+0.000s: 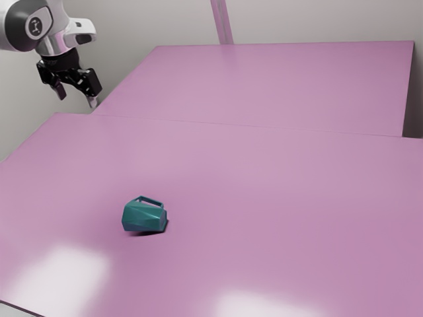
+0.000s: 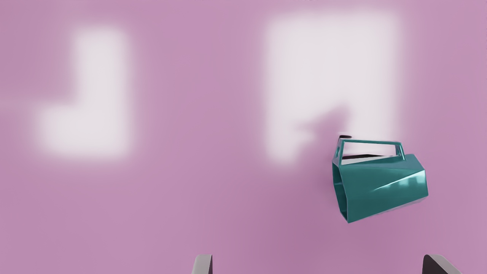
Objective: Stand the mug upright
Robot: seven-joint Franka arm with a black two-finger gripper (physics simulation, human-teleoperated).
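Pale grey walls [image 1: 310,20] are seen behind a glossy pink table [image 1: 264,172], and on that surface a teal, faceted mug [image 1: 144,218] is lying on its side, not yet upright. Its open mouth [image 2: 340,194] is shown in the wrist view, with the angular loop handle [image 2: 371,142] jutting from the body. Well apart from it, above the table's far edge at the exterior view's left, the black two-finger gripper [image 1: 77,99] is held, its fingers [image 2: 203,265] spread wide, nothing gripped between them. Trouble could be brought by an off-centre approach: if the handle is caught by one finger, the mug may be spun or rolled. Along the tapered walls a grip could be lost as they are squeezed. If too little height is given during the turn, the rim may be jammed against the table; if released tilted, it could be toppled again.
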